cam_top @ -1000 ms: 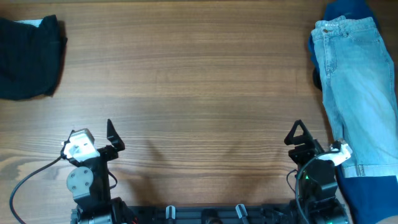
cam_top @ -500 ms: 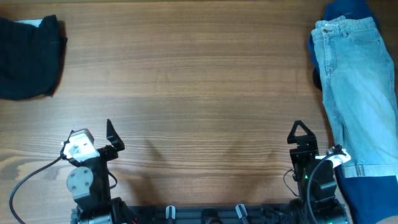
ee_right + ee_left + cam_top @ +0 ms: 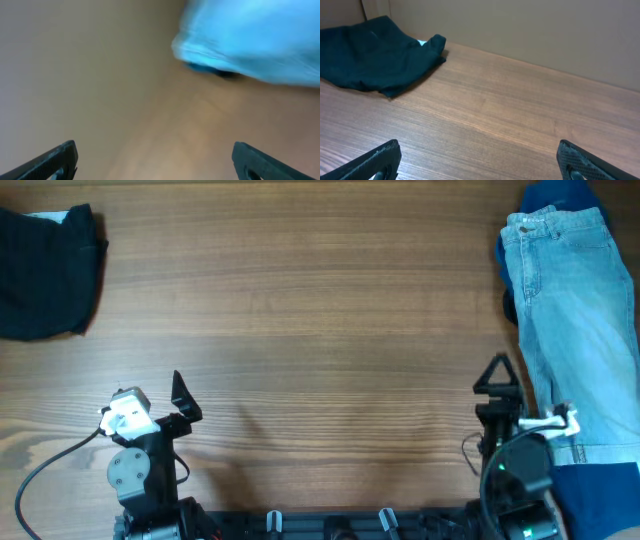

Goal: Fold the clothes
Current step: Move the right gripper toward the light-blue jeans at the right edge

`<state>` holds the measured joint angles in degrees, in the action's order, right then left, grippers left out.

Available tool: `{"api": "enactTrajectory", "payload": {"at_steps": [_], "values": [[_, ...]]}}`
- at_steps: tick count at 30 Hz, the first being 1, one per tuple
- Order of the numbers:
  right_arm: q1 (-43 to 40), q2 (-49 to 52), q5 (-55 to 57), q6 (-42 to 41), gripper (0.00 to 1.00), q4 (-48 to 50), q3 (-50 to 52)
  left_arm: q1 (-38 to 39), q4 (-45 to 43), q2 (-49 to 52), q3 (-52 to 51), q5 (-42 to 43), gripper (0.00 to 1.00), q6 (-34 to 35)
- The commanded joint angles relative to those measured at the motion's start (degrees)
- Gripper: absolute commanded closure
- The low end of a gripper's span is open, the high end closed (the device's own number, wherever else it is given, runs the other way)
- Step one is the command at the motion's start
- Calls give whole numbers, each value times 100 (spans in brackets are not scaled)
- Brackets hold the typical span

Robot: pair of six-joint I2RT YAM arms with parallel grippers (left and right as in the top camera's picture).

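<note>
Nearest the base: left gripper (image 3: 183, 398) over bare bench (image 3: 320, 310), well apart from the denim shorts (image 3: 575, 320), on the opposite side. Its wrist view shows the jaws spread wide, nothing between them.

Right gripper (image 3: 497, 375) just beside the shorts' inner edge, near the hem end. Jaws likewise wide apart and empty. Its wrist view is blurred; only pale-blue cloth (image 3: 250, 45) with something dark under its edge can be made out.

Shorts lie flat and full length, hems toward the base, waistband at the far end. Their outer side runs off frame, so cannot tell if they are already halved lengthwise. No cross fold shows. A royal-blue garment (image 3: 595, 500) lies beneath, showing past the hems and beyond the waistband.

Farthest: black garment (image 3: 45, 270) across the bench from the shorts' waistband, well apart, in a compact bundle. Cannot tell if folded or merely heaped.

Judgement: early stage. Nothing gripped. The shorts are unfolded across their length, and the blue garment under them is untouched; most work remains.
</note>
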<state>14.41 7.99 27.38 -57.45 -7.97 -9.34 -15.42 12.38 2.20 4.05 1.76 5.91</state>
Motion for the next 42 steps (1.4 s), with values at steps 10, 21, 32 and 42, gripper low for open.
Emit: {"api": "enactTrajectory", "payload": {"at_steps": [10, 21, 32, 42], "values": [[-17, 1058, -3101, 4474, 0, 1362, -671, 15, -153, -52, -37, 815, 0, 94], [-20, 3073, -3064, 5390, 0, -1123, -2649, 15, -299, -52, -37, 1241, 0, 63], [-20, 4070, -2822, 5683, 0, -2118, -4614, 20, -164, 870, 1012, 1591, 0, 55], [-24, 5735, -2826, 5880, 0, -3154, -6601, 59, 1587, 4216, 4470, 2247, 0, 50]]}}
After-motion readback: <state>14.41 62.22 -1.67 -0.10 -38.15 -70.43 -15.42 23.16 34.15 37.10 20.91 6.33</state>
